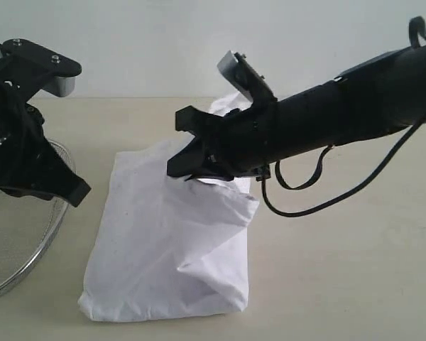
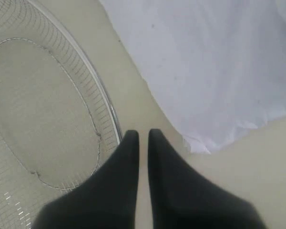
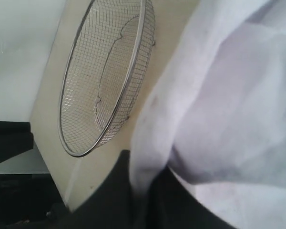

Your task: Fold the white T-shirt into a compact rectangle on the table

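Note:
The white T-shirt (image 1: pixel 163 249) lies partly folded on the table (image 1: pixel 355 277), plain white side up, with no lettering showing. My right gripper (image 1: pixel 183 153) reaches across the middle and is shut on a fold of the shirt's far part, which it holds a little above the rest. In the right wrist view the cloth (image 3: pixel 229 95) is pinched between the dark fingers of the right gripper (image 3: pixel 145 176). My left gripper (image 1: pixel 78 190) hangs at the left, over the basket's edge and apart from the shirt. It (image 2: pixel 143 136) is shut on nothing, and the shirt's edge (image 2: pixel 209 62) lies beside it.
A round wire-mesh basket (image 1: pixel 18 241) sits at the table's left edge, beneath the left arm; it also shows in both wrist views (image 2: pixel 47 105) (image 3: pixel 105 71). A black cable (image 1: pixel 319 202) loops below the right arm. Bare tabletop lies to the shirt's right.

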`<state>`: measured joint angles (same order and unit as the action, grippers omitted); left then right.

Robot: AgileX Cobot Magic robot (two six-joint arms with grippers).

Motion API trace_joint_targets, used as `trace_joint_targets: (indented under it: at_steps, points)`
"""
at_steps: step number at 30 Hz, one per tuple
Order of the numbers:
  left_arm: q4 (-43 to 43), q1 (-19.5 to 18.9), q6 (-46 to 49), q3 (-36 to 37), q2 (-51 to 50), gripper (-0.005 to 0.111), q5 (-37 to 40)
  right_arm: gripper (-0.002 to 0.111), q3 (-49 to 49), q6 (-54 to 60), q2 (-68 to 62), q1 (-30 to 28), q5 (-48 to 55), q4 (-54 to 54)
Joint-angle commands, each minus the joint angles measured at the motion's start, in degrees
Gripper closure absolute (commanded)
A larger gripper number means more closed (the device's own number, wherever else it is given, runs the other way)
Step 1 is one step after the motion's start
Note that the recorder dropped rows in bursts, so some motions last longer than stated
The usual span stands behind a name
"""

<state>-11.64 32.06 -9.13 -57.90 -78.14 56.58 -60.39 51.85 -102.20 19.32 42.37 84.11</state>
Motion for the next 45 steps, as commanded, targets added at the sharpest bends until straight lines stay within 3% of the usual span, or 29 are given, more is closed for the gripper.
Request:
trace_joint_targets:
  at_steps: [1, 16, 29, 32, 37, 38, 42, 45]
  points:
    - [-0.2, 0.5, -0.7, -0.4, 0.4, 0.102, 0.8, 0.108, -1.4, 0.5, -1.3, 3.1, -1.7, 1.3]
    - [-0.4, 0.5, -0.7, -0.4, 0.5, 0.102, 1.8, 0.108, -6.6, 0.1, -8.5, 9.8, -4.7, 1.3]
    - [-0.4, 0.5, -0.7, -0.4, 0.5, 0.102, 1.7, 0.108, -6.6, 0.2, -10.3, 11.1, -6.2, 2.6]
    - [-0.4, 0.5, -0.7, -0.4, 0.5, 0.102, 1.6, 0.093, -6.6, 0.3, -10.3, 11.1, -5.2, 2.6]
    - [-0.4, 0.5, -0.9, -0.4, 0.5, 0.102, 1.6, 0.050, -6.6, 1.7, -10.3, 11.1, -2.5, 2.6]
    - [-0.3, 0.5, -0.8, -0.4, 0.5, 0.102, 1.6, 0.046, -6.6, 1.9, -10.3, 11.1, -2.3, 2.6]
    - [-0.2, 0.5, -0.8, -0.4, 0.5, 0.102, 1.6, 0.047, -6.6, 2.1, -10.3, 11.1, -2.1, 2.6]
    - [-0.2, 0.5, -0.8, -0.4, 0.5, 0.102, 1.7, 0.056, -6.6, 3.1, -10.3, 11.1, -1.7, 2.6]
